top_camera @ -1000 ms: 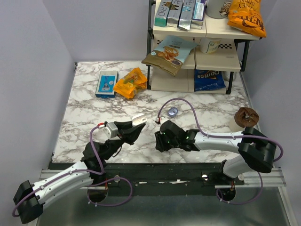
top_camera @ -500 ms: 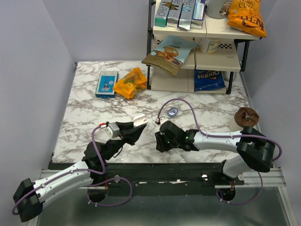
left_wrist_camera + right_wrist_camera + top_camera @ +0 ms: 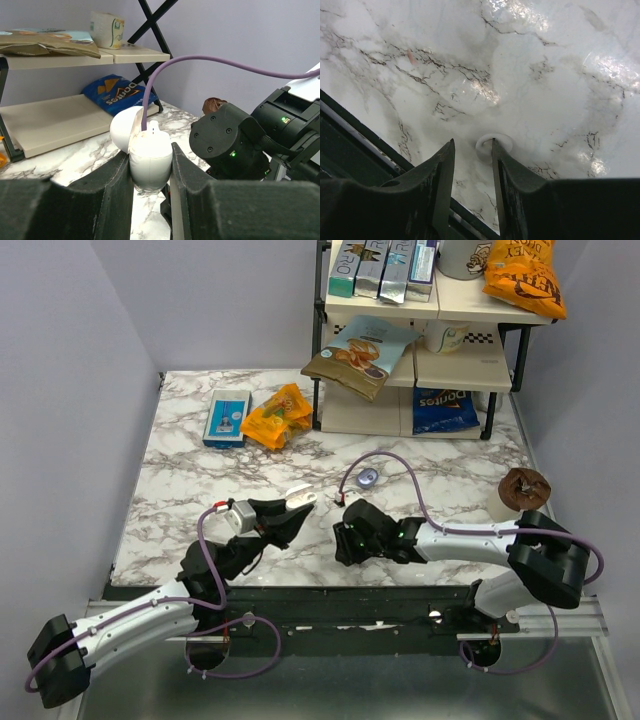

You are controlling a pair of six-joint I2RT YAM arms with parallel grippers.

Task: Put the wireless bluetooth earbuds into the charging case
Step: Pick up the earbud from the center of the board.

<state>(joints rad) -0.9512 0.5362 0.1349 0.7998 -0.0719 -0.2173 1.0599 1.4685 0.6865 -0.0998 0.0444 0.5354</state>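
The marble table (image 3: 180,490) fills most of my overhead view, with the beige shelf rack (image 3: 365,412) at its far side holding a blue Doritos bag (image 3: 443,408). An orange snack packet (image 3: 277,417) and a blue box (image 3: 227,416) lie at far left.

My left gripper (image 3: 297,504) is raised off the table near its front middle and pinches the white charging case (image 3: 150,162) between both fingers. The case stands upright with its hinged lid flipped open.

My right gripper (image 3: 472,142) points down at the marble just right of the left one. Its fingers are slightly spread with nothing between them. A small white round piece (image 3: 484,144), which I take for an earbud, lies on the table at one fingertip, partly hidden behind it.

A small bluish puck (image 3: 368,478) lies beyond the right gripper.
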